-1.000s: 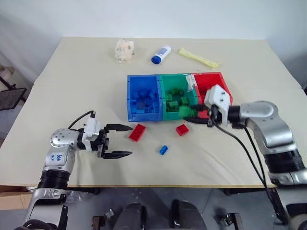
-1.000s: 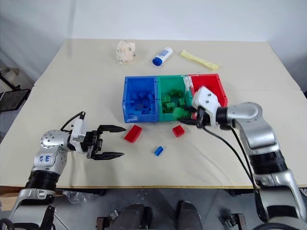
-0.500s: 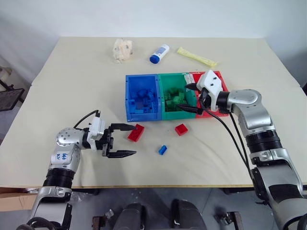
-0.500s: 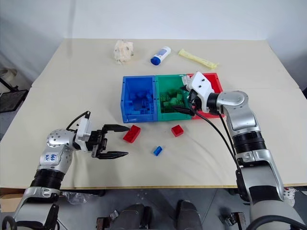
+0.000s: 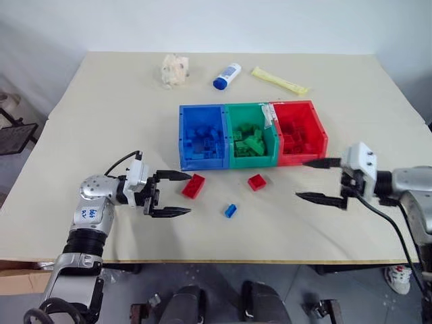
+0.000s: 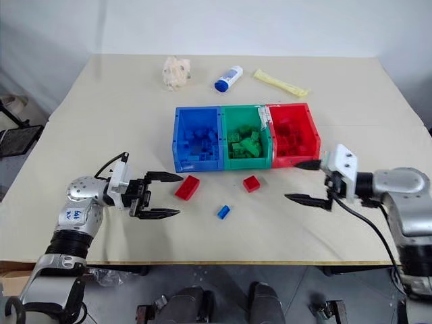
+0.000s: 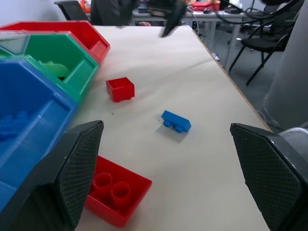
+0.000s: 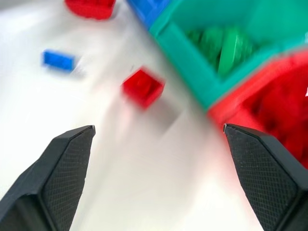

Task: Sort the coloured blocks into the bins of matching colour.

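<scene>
Just right of the open, empty left gripper (image 5: 174, 194) lies a red block (image 5: 193, 185). Well right, the right gripper (image 5: 317, 180) hangs open and empty near the red bin (image 5: 317, 135).

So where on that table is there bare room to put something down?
Free: the left side, between the blue bin and the table edge; the right side beyond the red bin; the strip between the bins and the bottle. Crowded: in front of the bins, with three loose blocks between the two open grippers.
</scene>
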Robot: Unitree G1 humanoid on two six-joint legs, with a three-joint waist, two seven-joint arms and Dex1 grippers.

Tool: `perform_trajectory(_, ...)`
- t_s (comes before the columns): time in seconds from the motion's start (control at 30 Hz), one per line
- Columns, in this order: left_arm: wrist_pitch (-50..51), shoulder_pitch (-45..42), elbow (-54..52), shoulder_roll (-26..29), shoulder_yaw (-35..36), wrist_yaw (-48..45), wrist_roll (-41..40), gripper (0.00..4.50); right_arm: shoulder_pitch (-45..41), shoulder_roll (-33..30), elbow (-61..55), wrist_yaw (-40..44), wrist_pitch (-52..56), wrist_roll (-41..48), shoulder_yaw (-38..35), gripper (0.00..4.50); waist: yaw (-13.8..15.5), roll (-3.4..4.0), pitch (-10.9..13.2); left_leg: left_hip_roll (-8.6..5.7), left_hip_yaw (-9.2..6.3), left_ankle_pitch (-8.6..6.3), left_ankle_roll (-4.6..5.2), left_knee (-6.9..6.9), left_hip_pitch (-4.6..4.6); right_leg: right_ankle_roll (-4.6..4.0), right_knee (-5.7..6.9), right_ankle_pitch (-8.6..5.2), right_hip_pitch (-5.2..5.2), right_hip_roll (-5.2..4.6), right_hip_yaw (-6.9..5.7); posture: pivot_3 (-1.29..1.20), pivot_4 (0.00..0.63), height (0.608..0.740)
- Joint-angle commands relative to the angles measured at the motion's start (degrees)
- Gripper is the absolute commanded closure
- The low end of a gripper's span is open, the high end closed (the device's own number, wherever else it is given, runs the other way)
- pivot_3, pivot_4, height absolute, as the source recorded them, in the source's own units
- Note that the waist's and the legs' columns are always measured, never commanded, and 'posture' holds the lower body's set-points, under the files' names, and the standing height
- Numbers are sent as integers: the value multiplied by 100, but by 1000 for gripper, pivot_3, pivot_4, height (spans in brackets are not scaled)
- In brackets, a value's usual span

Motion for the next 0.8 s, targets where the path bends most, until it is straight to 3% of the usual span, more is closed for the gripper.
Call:
perform_trajectory(0.03, -111, -107, 109, 59, 53, -245, 3, 0, 381, -274, -215, 64, 0, 248, -621, 27, 4, 0, 0, 0, 5, 0, 0, 0, 0, 0, -1, 0, -1, -1, 3, 0, 150, 740)
perform_trajectory(0.2, -173, -201, 291, 95, 60, -281, 19, 0, 659, -392, -273, -115, 59, 265, -919, 27, -3, 0, 0, 2, 8, 0, 0, -1, 1, 1, -2, 1, -2, -1, 7, 0, 150, 740)
perform_trajectory(0.37, -206, -277, 396, 104, 88, -237, 22, 0, 477, -165, -669, -515, 393, 223, -484, 27, 2, 0, 0, 2, 8, 0, 0, 0, 2, 1, -2, 1, -3, -2, 9, 0, 150, 740)
perform_trajectory(0.57, -116, -161, 224, 92, 38, -165, 17, 0, 27, 610, -969, -1413, 860, -160, 541, 27, -2, -1, 0, 2, 6, 0, 0, 0, 1, 1, 0, 1, -6, -2, 11, 0, 150, 740)
perform_trajectory(0.8, 140, 148, -313, 170, 67, -31, -44, 0, -682, 1730, -234, -2315, 648, -726, 1257, 27, -2, 0, 0, -1, 5, 0, -1, -1, 0, 1, 3, 1, -10, -1, 14, 0, 150, 740)
